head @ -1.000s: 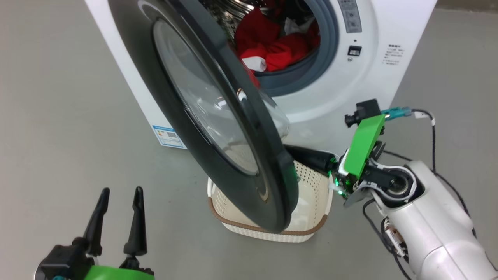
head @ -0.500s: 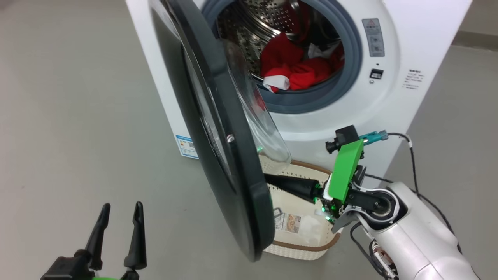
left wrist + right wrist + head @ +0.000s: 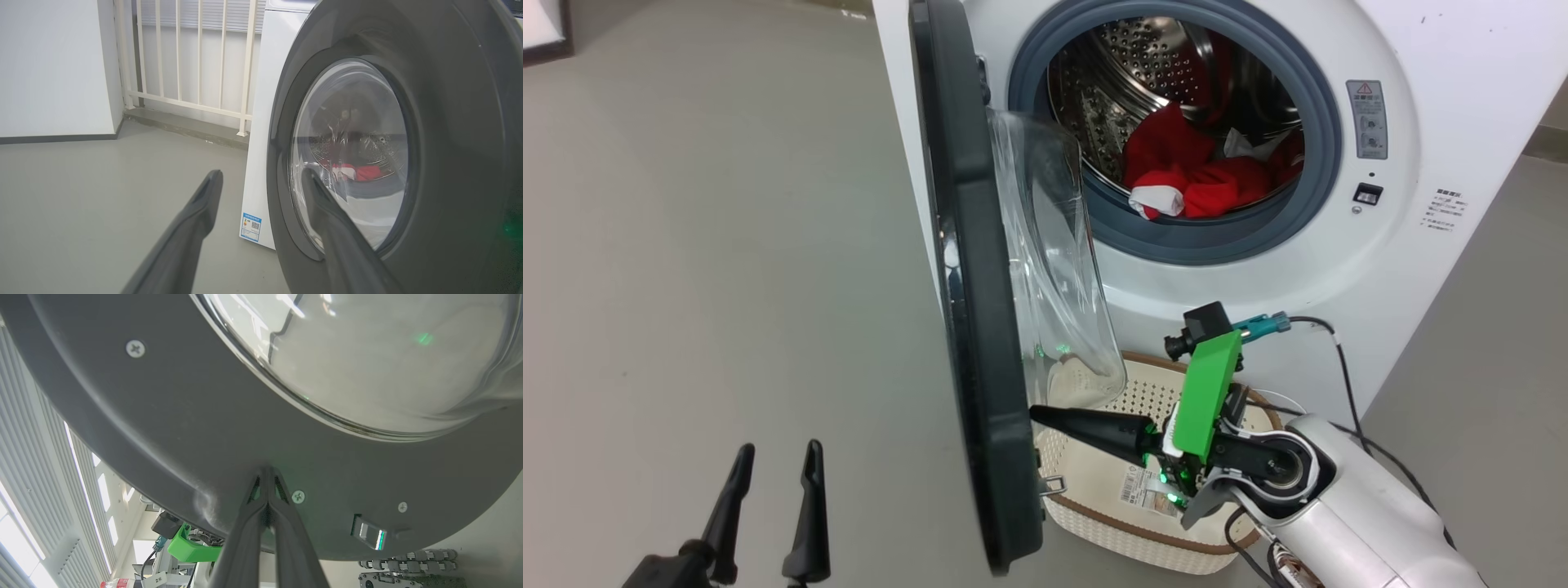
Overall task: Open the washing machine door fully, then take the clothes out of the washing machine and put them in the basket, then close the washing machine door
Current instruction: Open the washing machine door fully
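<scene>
Jaws on your right gripper [image 3: 1039,413] are pressed together with nothing between them. The closed tip rests against the inner face of the washing machine door [image 3: 976,310], low on the dark rim just below the glass bowl [image 3: 1054,269]. Your left gripper [image 3: 774,457] hangs spread wide and empty on the door's outer side, apart from it. The door stands roughly square to the washing machine [image 3: 1421,163], so I judge it only part-way open. The clothes [image 3: 1201,184] lie in the bottom of the drum, and the basket [image 3: 1127,535] sits on the floor under the door's lower edge and your right wrist.

To finish the swing well, push on an arc about the hinge rather than straight ahead — a straight push would likely skid the tip off the smooth rim. Hold the contact on flat plastic, clear of the bowl and the latch [image 3: 369,535]. Carry the forearm high enough not to nudge the basket — and move the left gripper aside first, since the door will probably sweep towards it.
</scene>
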Tool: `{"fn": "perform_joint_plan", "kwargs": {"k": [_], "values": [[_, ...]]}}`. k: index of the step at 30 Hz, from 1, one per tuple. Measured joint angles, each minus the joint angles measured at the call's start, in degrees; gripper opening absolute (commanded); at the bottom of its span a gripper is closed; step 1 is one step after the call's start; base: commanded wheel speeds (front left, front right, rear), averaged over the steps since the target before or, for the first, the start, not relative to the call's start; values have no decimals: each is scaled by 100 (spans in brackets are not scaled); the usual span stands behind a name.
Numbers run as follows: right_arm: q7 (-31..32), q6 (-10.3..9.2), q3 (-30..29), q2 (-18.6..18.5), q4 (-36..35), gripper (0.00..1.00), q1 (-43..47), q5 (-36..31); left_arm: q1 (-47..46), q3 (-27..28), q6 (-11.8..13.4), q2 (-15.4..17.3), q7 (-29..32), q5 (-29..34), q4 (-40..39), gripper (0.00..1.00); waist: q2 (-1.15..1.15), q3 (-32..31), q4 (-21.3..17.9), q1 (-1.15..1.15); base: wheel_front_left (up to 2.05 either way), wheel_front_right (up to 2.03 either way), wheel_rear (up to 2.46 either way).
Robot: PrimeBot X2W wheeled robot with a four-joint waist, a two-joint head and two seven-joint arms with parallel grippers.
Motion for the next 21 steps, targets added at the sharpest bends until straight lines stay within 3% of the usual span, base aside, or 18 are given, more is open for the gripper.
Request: {"fn": "perform_joint_plan", "kwargs": {"k": [21], "values": [[-428, 0, 1090, 5, 279, 0, -580, 672, 187, 55, 211, 12, 0, -205, -282, 100, 0, 150, 197, 0, 0, 0, 0]]}}
